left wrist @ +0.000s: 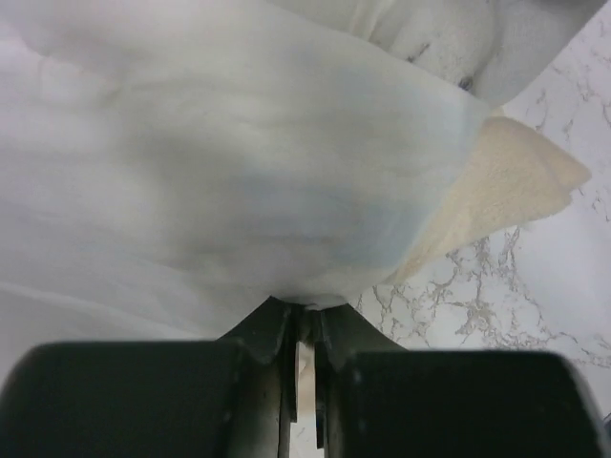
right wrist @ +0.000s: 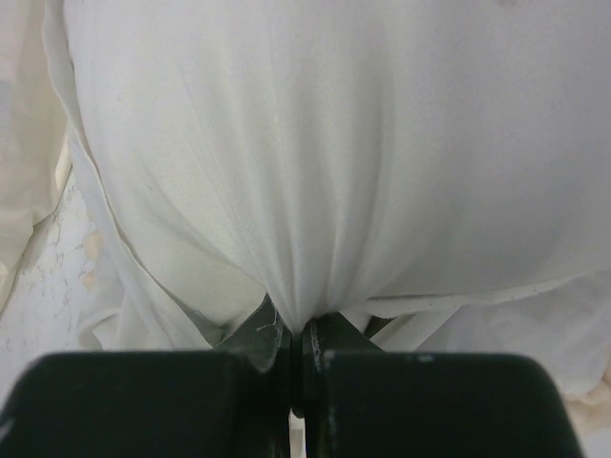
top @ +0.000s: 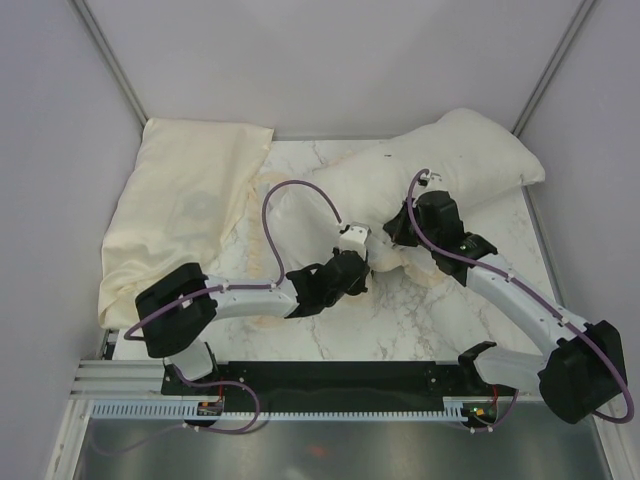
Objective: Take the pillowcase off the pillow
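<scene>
I start with the big marble bench [top: 400,320]. At 10 o'clock on it lies a flat pale-yellow cloth [top: 180,220], which is not part of my job. From the middle out to 1 o'clock lies the plump off-white pillow [top: 480,150]. The pillowcase [top: 340,190] is the looser, wrinkly white cloth at the middle end of it. I cannot tell how much of the pillow is inside it. Both arms meet at the middle of the bench. My left hand [left wrist: 304,320] is clenched on a fold of the white pillowcase cloth, which bunches up right at the tips. My right hand [right wrist: 296,329] is clenched on white cloth too, with tight pleats running into its tips. I cannot tell if it has only the case or some pillow with it. A cream frill [left wrist: 506,186] pokes out at 2 o'clock in the left wrist view, lying on the marble. I think the step now is to peel the case away. To do it well I would hold one hand firm and pull the other slowly toward 7 o'clock, away from the pillow. I would keep both hands shut tight, because thin cloth can slip out.
</scene>
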You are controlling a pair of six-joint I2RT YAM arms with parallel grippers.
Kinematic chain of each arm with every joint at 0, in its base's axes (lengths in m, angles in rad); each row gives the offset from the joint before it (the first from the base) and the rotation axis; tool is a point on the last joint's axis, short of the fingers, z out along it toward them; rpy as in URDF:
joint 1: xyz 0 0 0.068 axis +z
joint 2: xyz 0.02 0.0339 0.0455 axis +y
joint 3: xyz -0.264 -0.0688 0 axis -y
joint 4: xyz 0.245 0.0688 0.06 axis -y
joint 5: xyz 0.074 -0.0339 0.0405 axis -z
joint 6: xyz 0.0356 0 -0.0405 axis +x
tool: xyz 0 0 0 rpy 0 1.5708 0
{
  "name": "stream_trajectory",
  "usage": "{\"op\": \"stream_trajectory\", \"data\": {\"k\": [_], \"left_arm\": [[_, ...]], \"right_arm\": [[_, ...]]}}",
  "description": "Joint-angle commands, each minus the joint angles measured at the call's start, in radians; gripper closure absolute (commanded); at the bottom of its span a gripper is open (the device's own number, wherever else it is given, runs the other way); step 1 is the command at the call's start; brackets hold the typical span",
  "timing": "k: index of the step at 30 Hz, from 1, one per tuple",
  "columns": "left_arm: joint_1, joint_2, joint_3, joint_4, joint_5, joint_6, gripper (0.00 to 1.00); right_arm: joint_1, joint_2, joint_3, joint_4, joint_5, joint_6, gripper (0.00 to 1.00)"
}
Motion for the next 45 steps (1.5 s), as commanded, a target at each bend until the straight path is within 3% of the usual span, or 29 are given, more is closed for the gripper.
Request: {"op": "stream_trajectory", "data": {"k": [1, 2, 11, 19, 27, 30, 31, 34, 40, 45], "left_arm": [[-0.002, -0.035, -0.008, 0.063, -0.118, -0.008, 0.94], [-0.001, -0.045, -0.037, 0.057, -0.142, -0.005, 0.98], [0.053, -0.222, -0.254, -0.009, -0.198, -0.044, 0.98], [0.091, -0.34, -0.331, -0.077, -0.238, -0.054, 0.98], [0.173, -0.366, -0.313, -0.056, -0.181, 0.023, 0.98], [0.173, -0.366, -0.325, 0.003, -0.104, 0.08, 0.98], [0.173, -0.368, -0.331, 0.023, -0.078, 0.087, 0.98], [0.173, -0.366, -0.342, 0.032, -0.064, 0.098, 0.98], [0.173, -0.372, -0.351, 0.037, -0.052, 0.097, 0.98], [0.173, -0.369, -0.351, 0.035, -0.043, 0.087, 0.98]], "right_arm": [[0.01, -0.054, 0.028, 0.115, 0.031, 0.015, 1.0], [0.01, -0.054, 0.03, 0.104, 0.037, 0.011, 1.0], [0.007, -0.03, 0.071, 0.073, 0.117, -0.034, 1.0], [0.003, -0.014, 0.098, 0.054, 0.103, -0.06, 1.0], [0.002, -0.128, 0.065, -0.25, 0.245, -0.108, 1.0], [0.002, -0.169, 0.059, -0.388, 0.307, -0.105, 0.51], [0.002, -0.183, 0.067, -0.411, 0.305, -0.108, 0.26], [0.003, -0.237, 0.126, -0.428, 0.255, -0.143, 0.07], [0.045, -0.173, 0.252, -0.246, 0.062, -0.198, 0.02], [0.114, 0.057, 0.352, -0.129, 0.051, -0.227, 0.02]]}}
